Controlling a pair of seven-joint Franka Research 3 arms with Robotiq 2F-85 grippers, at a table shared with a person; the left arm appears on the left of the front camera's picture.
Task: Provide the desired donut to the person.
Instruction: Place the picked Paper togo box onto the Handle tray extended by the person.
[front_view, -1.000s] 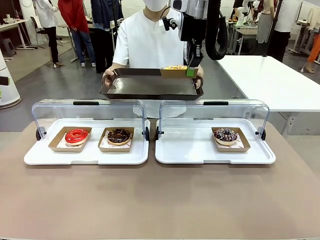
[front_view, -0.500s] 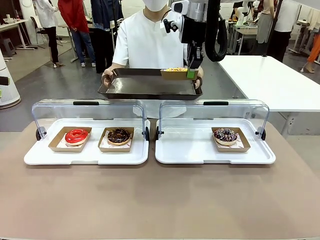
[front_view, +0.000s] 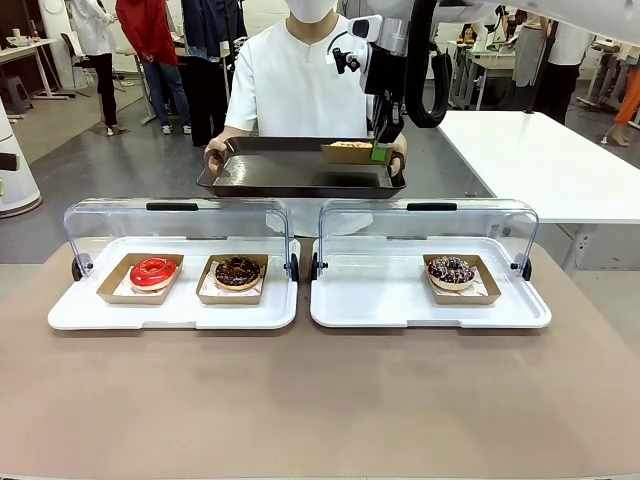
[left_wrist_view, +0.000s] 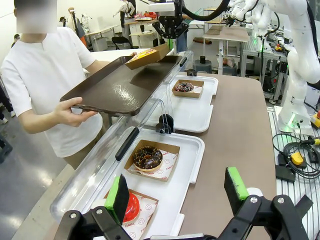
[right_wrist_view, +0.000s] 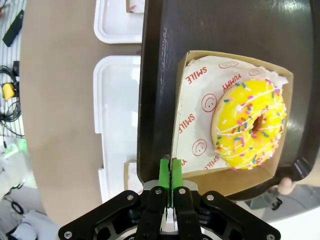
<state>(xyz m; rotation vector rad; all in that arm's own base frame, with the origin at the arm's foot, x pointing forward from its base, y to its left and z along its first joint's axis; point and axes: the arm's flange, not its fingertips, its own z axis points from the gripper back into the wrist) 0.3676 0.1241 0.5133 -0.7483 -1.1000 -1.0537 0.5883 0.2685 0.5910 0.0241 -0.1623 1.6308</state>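
Pinching the brown cardboard box (right_wrist_view: 225, 174) holding the yellow sprinkled donut (right_wrist_view: 235, 137), the right gripper (right_wrist_view: 170, 169) is lowering it onto the person's (front_view: 300, 85) dark rectangular tray (right_wrist_view: 155, 100); the left gripper (left_wrist_view: 177, 190) hangs with fingers spread.

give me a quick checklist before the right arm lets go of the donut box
1. right gripper shut on the box edge: ok
2. yellow donut seated in the box: ok
3. box over the person's dark tray: ok
4. box resting flat on the tray: not yet; it looks tilted in the left wrist view
5. person's hand gripping the tray: ok
6. left gripper open, away from the handover: ok
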